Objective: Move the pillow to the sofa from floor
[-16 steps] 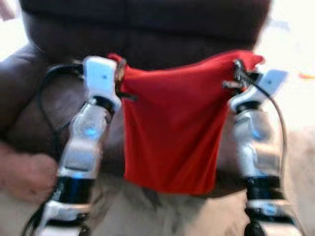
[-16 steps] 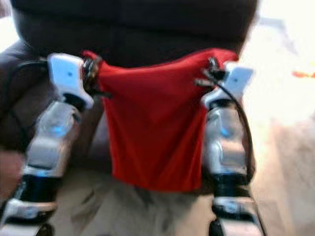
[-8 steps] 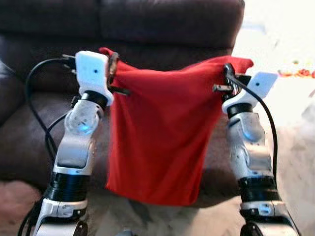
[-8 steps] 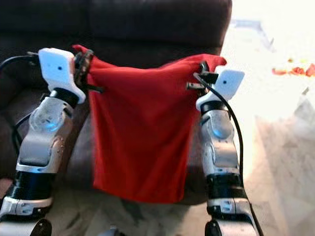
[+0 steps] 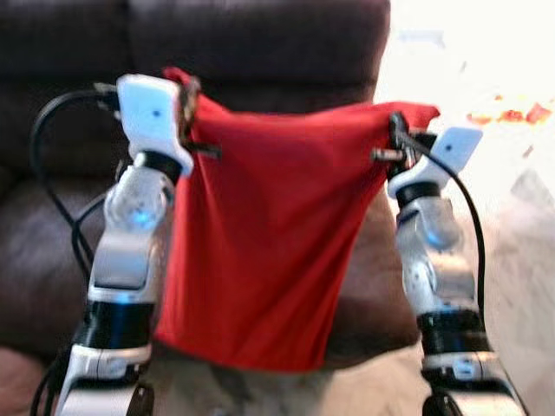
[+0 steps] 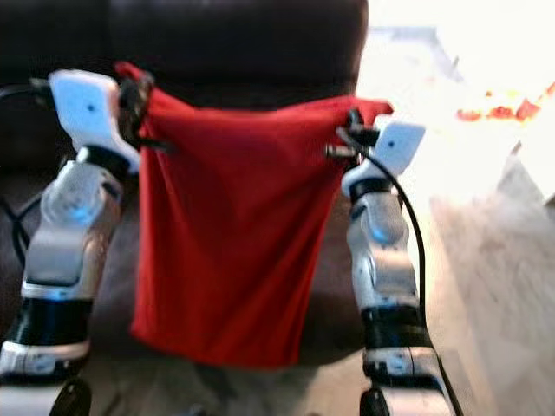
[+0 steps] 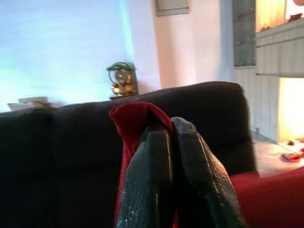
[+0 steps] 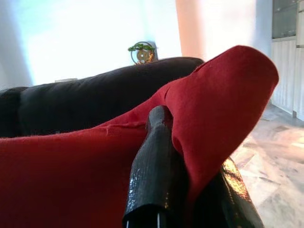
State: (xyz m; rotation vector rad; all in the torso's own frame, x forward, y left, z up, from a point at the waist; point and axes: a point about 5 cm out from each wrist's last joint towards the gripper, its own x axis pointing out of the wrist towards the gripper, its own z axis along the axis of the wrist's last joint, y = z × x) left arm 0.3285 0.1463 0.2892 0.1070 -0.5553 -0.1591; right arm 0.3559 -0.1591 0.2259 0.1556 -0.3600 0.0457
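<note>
A red pillow [image 5: 269,234] hangs flat between my two raised arms, in front of the dark brown sofa [image 5: 260,39]. My left gripper [image 5: 186,108] is shut on the pillow's upper left corner [image 7: 135,116]; its fingers [image 7: 152,180] pinch the red cloth. The right gripper [image 5: 397,139] is shut on the upper right corner [image 8: 223,99], with cloth folded over one black finger [image 8: 156,166]. The pillow's lower edge hangs just above the floor, level with the sofa's front.
The sofa's seat [image 5: 39,260] and backrest stretch across the view behind the pillow. Pale marble floor [image 6: 494,286] lies to the right, with small red and orange items [image 6: 499,111] on it farther off. A small ornament [image 7: 121,80] stands behind the sofa.
The view has shifted, so the sofa's right end now sits further left. The pillow stays held by both corners; its left corner sits slightly higher in the picture.
</note>
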